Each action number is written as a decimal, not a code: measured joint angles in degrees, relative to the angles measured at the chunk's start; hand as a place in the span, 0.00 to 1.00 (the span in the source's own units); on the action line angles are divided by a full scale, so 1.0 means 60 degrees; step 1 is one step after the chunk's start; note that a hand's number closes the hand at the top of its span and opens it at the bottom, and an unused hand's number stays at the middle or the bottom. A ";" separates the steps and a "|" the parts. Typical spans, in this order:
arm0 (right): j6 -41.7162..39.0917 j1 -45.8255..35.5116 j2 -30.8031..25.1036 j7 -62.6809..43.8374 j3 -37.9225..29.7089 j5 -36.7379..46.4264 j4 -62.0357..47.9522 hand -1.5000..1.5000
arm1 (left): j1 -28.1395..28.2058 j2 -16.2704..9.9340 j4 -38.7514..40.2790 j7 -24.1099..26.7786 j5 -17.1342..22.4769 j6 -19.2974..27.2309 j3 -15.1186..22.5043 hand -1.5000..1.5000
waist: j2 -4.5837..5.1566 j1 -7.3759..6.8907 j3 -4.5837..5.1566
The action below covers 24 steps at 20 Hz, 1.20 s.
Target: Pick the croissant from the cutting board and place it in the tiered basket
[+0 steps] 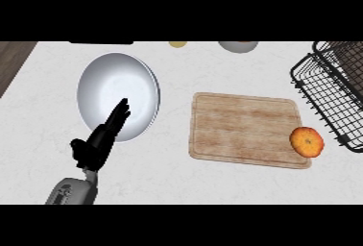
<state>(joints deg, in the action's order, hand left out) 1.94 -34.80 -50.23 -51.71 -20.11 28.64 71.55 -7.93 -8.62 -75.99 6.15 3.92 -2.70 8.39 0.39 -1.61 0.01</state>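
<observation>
A round orange-brown pastry, the croissant (307, 141), lies at the right edge of the wooden cutting board (241, 127). The black wire tiered basket (330, 89) stands at the right edge of the view, just past the board. My left hand (99, 141) shows at the lower left, open with straight fingers pointing up over the rim of a white plate. It is far from the croissant and holds nothing. My right hand does not show.
A large white plate (117, 91) sits on the pale counter left of the board. At the far edge are a small yellowish object (178, 44) and a grey bowl-like object (238, 46). A dark wooden strip (13, 62) borders the counter's left.
</observation>
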 measured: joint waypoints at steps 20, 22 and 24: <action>0.2102 -0.4304 0.1117 0.3368 -0.0370 0.0216 -0.7493 1.00 | -0.0290 0.0163 0.0140 -0.0059 -0.0162 -0.0139 -0.0218 0.50 | 0.0061 -0.0112 -0.0014; 0.2150 -0.4447 0.1144 0.3046 -0.0814 -0.0178 -0.7794 0.00 | -0.0083 0.0099 0.0019 -0.0051 -0.0108 -0.0250 -0.0215 0.50 | 0.0048 -0.0117 -0.0017; 0.2167 -0.4589 0.1157 0.2897 -0.1222 -0.0564 -0.8057 0.00 | -0.0107 0.0097 0.0025 -0.0054 -0.0086 -0.0279 -0.0246 0.50 | 0.0051 -0.0095 -0.0017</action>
<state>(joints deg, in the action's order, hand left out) 14.94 -62.33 -43.29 -34.33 -27.44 25.26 23.21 -8.57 -8.04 -75.84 5.82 3.41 -4.37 6.91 0.69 -2.18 -0.09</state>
